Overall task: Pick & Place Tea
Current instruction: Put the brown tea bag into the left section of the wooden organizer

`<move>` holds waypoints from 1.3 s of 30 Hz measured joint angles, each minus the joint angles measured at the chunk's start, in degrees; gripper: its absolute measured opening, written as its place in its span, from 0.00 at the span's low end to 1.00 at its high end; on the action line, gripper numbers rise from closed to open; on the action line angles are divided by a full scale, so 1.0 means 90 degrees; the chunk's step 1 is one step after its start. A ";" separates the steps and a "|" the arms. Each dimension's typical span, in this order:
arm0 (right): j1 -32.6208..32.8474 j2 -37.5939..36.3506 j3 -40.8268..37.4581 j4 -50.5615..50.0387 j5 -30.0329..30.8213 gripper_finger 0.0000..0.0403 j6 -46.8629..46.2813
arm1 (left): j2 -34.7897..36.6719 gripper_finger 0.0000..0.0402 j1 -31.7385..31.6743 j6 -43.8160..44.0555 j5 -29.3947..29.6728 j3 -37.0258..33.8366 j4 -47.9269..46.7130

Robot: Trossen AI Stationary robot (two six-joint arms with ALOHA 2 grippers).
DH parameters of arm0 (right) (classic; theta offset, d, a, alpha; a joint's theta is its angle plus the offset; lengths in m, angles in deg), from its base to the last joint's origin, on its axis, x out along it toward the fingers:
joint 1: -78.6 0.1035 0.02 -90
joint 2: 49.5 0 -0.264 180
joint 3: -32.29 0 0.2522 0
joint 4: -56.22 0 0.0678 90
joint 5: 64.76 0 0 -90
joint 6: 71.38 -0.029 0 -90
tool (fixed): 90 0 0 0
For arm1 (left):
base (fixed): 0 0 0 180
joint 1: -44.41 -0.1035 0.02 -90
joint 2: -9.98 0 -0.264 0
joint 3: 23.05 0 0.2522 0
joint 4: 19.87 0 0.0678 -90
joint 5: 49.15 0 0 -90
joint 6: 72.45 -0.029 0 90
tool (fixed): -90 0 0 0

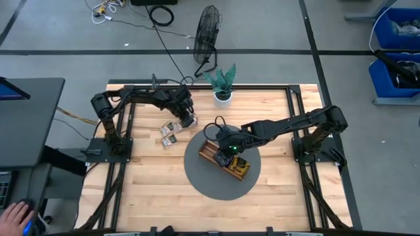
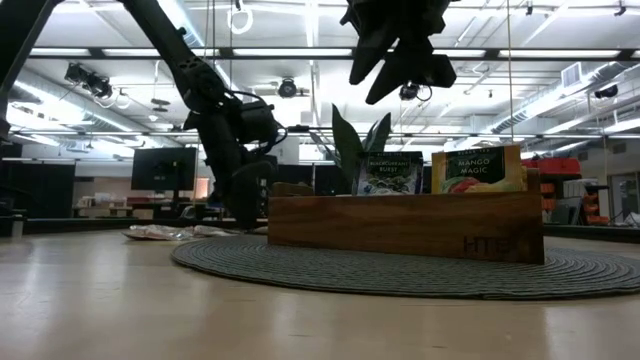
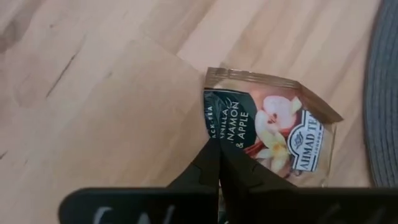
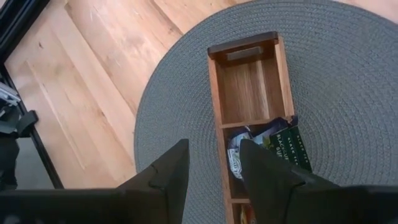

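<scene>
The tea sachets lie in a small pile on the wood table left of the round grey mat. My left gripper is down at the pile's far end, shut on a tan and dark sachet. The long wooden tray rests on the mat. A dark green sachet and a yellow one stand upright in it. My right gripper hangs open above the tray, touching nothing. The tray's end compartment is bare. My left gripper pinches the tan and dark sachet by its dark printed edge between its two fingers. The fingers come from above, slanting down. The sachet spreads out beyond the fingertips, slightly tilted; whether it is lifted clear of the table, I cannot tell.
A potted plant stands at the table's far edge, behind the tray. A standing fan is on the floor beyond the table. Bare wood spreads on the near side. A person's hand shows at a desk far left.
</scene>
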 joint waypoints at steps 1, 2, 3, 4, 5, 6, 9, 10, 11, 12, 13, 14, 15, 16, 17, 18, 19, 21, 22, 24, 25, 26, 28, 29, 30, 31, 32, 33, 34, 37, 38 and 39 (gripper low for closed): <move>0.0000 0.0000 0.0000 -0.0004 0.0027 0.37 0.0001 | 0.0018 0.01 -0.0002 -0.0035 -0.0021 0.0000 -0.0002; 0.0000 0.0000 0.0000 -0.0007 0.0038 0.37 0.0001 | 0.0050 0.01 -0.0004 -0.0077 -0.0070 0.0000 -0.0052; 0.0000 0.0000 0.0000 -0.0007 0.0055 0.37 -0.0001 | 0.0071 0.01 -0.0006 -0.0123 -0.0120 -0.0005 -0.0086; 0.0000 0.0000 0.0000 -0.0007 0.0066 0.37 -0.0003 | 0.0094 0.01 -0.0006 -0.0166 -0.0213 -0.0005 -0.0066; 0.0000 0.0000 0.0000 -0.0007 0.0097 0.37 -0.0001 | 0.0133 0.01 -0.0006 -0.0210 -0.0274 -0.0005 -0.0077; 0.0000 0.0000 0.0000 -0.0004 0.0127 0.37 -0.0002 | 0.0194 0.01 -0.0003 -0.0233 -0.0309 -0.0005 -0.0085; 0.0000 0.0000 0.0000 0.0025 0.0180 0.37 -0.0018 | 0.0371 0.00 0.0002 -0.0242 -0.0350 -0.0005 -0.0098; -0.0002 0.0000 0.0000 0.0050 0.0186 0.37 -0.0016 | 0.0436 0.00 0.0003 -0.0241 -0.0381 -0.0005 -0.0126; -0.0018 0.0000 0.0000 0.0080 0.0190 0.37 -0.0002 | 0.0535 0.00 0.0003 -0.0249 -0.0456 -0.0005 -0.0164; -0.0029 0.0000 0.0000 0.0080 0.0198 0.37 -0.0001 | 0.0640 0.00 0.0004 -0.0272 -0.0553 -0.0004 -0.0184; -0.0039 0.0000 0.0000 0.0074 0.0220 0.37 -0.0001 | 0.0746 0.00 0.0012 -0.0291 -0.0631 0.0003 -0.0207; -0.0050 0.0000 0.0000 0.0089 0.0277 0.37 0.0001 | 0.0844 0.00 0.0027 -0.0293 -0.0670 0.0005 -0.0284; -0.0068 0.0000 0.0000 0.0121 0.0346 0.37 0.0001 | 0.0939 0.00 0.0054 -0.0305 -0.0670 0.0005 -0.0390; -0.0096 0.0000 0.0000 0.0172 0.0386 0.37 0.0004 | 0.1040 0.00 0.0081 -0.0322 -0.0670 0.0005 -0.0474; -0.0132 0.0000 0.0000 0.0245 0.0401 0.37 0.0043 | 0.1146 0.00 0.0116 -0.0329 -0.0673 0.0005 -0.0564; -0.0175 -0.0009 0.0000 0.0317 0.0402 0.37 0.0116 | 0.1262 0.00 0.0171 -0.0347 -0.0674 0.0005 -0.0640; -0.0217 -0.0033 0.0000 0.0379 0.0409 0.37 0.0179 | 0.1370 0.00 0.0222 -0.0377 -0.0675 0.0005 -0.0697; -0.0312 -0.0069 0.0002 0.0602 0.0408 0.37 0.0263 | 0.1606 0.00 0.0359 -0.0504 -0.0666 0.0005 -0.0861; -0.0383 -0.0081 0.0002 0.0703 0.0355 0.37 0.0318 | 0.1723 0.00 0.0436 -0.0581 -0.0656 0.0005 -0.0891; -0.0511 -0.0095 0.0002 0.0877 0.0227 0.37 0.0419 | 0.1961 0.00 0.0622 -0.0656 -0.0581 0.0005 -0.0963; -0.0585 -0.0099 0.0002 0.1038 0.0153 0.37 0.0462 | 0.2078 0.00 0.0710 -0.0675 -0.0566 0.0005 -0.0996; -0.0657 -0.0102 0.0002 0.1174 0.0101 0.37 0.0491 | 0.2188 0.00 0.0805 -0.0681 -0.0566 0.0005 -0.1005; -0.0824 -0.0107 0.0002 0.1290 -0.0096 0.37 0.0479 | 0.2391 0.00 0.1012 -0.0729 -0.0558 0.0010 -0.1016; -0.0904 -0.0107 0.0002 0.1345 -0.0180 0.37 0.0418 | 0.2508 0.00 0.1119 -0.0761 -0.0537 0.0010 -0.1069; -0.0978 -0.0107 0.0002 0.1369 -0.0211 0.37 0.0318 | 0.2606 0.00 0.1251 -0.0773 -0.0477 0.0010 -0.1081; -0.1044 -0.0107 0.0004 0.1372 -0.0231 0.37 0.0254 | 0.2689 0.00 0.1392 -0.0769 -0.0357 0.0015 -0.1055; -0.1109 -0.0107 0.0002 0.1380 -0.0237 0.37 0.0195 | 0.2778 0.00 0.1501 -0.0765 -0.0243 0.0014 -0.1084; -0.1178 -0.0126 0.0002 0.1392 -0.0278 0.37 0.0176 | 0.2869 0.00 0.1628 -0.0764 -0.0152 0.0012 -0.1136; -0.1248 -0.0160 0.0002 0.1412 -0.0363 0.37 0.0173 | 0.2959 0.00 0.1762 -0.0760 -0.0096 0.0012 -0.1124; -0.1473 -0.0199 0.0007 0.1639 -0.0793 0.37 0.0123 | 0.3182 0.00 0.2132 -0.0748 0.0143 0.0012 -0.1132; -0.1551 -0.0190 0.0007 0.1669 -0.0994 0.37 0.0090 | 0.3242 0.00 0.2266 -0.0749 0.0234 0.0012 -0.1124; -0.1613 -0.0182 0.0002 0.1740 -0.1202 0.37 0.0089 | 0.3289 0.00 0.2405 -0.0750 0.0353 0.0012 -0.1075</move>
